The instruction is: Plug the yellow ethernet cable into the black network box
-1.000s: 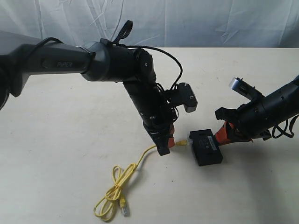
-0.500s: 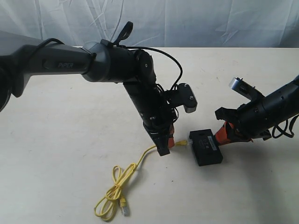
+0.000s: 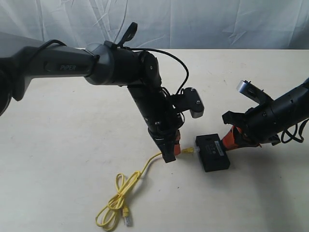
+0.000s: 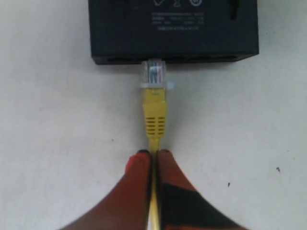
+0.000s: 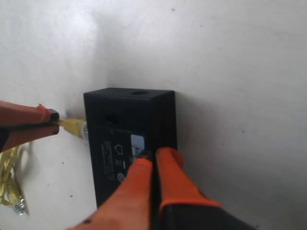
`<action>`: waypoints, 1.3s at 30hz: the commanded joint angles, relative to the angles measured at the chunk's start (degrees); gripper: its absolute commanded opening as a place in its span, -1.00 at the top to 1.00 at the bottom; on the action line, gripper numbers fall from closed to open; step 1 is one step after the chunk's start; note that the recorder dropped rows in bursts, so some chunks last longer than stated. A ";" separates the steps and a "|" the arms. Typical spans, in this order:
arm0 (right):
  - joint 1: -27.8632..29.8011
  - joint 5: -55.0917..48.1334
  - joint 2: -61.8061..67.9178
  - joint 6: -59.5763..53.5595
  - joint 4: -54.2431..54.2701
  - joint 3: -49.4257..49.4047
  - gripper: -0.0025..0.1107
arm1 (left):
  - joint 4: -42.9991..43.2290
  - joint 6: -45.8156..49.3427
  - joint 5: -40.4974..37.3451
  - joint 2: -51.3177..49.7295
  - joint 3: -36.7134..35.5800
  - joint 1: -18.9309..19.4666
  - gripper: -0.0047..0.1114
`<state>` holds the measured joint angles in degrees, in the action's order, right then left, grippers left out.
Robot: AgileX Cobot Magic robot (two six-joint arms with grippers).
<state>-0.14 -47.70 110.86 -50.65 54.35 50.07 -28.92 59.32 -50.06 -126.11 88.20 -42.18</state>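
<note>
Beyond the left claw [image 4: 152, 155], clamped on the yellow ethernet cable [image 4: 154, 108], a tilted plug could jam. Pushing might skid the black network box [image 4: 172, 28].

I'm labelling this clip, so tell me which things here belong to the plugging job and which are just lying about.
Job in hand: yellow ethernet cable; black network box; left gripper, pinching the cable; right gripper, shut at the box's edge.
Just there: table; white cloth backdrop.
</note>
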 commanded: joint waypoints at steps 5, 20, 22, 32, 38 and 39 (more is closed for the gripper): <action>0.07 1.53 0.81 -0.33 -1.38 -0.09 0.95 | -2.02 1.14 1.33 -0.54 0.12 -0.31 0.92; 0.07 1.53 0.81 -0.33 -1.38 -0.09 0.95 | -0.93 -0.42 3.77 -0.54 0.12 -0.31 0.92; 0.07 1.53 0.81 -0.33 -1.38 -0.09 0.95 | -0.93 -0.42 3.77 -0.54 0.12 -0.31 0.92; 0.07 1.40 0.81 -0.33 -0.99 -0.09 0.95 | -4.87 -0.05 4.02 -0.53 0.12 -0.31 0.92; 0.07 0.47 0.81 -0.33 0.32 -0.09 0.95 | -6.62 2.45 4.02 -0.53 0.12 -0.31 0.92; -0.04 0.29 0.81 -0.33 0.51 -0.09 0.95 | -6.62 2.45 4.02 -0.53 0.12 -0.31 0.92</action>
<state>-0.14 -48.27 110.86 -50.52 55.24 50.07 -31.73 61.13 -47.12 -126.67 88.20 -42.18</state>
